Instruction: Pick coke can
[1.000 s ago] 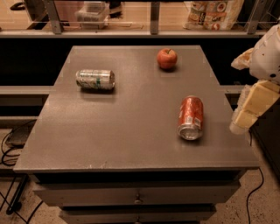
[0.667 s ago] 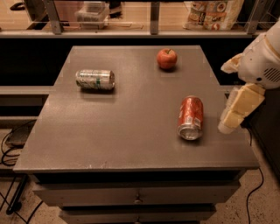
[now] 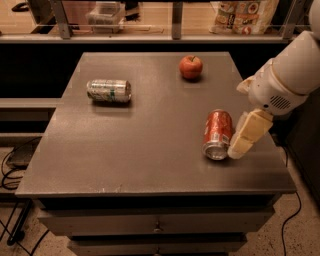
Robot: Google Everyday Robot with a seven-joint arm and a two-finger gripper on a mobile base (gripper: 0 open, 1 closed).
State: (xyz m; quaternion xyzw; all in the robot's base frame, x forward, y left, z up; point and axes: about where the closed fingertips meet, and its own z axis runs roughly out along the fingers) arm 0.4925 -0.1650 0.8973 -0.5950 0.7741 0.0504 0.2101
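Note:
The coke can [image 3: 218,134] is red-orange with white markings and a silver end. It lies on its side near the right front of the grey table [image 3: 150,150], its end facing the front edge. My gripper [image 3: 242,145] comes in from the right on the white arm [image 3: 287,75] and hangs low, right beside the can's right side, close to or touching it. It holds nothing that I can see.
A silver-and-green can [image 3: 109,91] lies on its side at the table's back left. A red apple [image 3: 191,67] stands at the back middle-right. Behind the table is a shelf with packaged goods [image 3: 242,15]. Drawers sit below the tabletop; cables lie on the floor at left.
My gripper has moved left and down from beyond the table's right edge to right beside the coke can. The cans and the apple have not moved.

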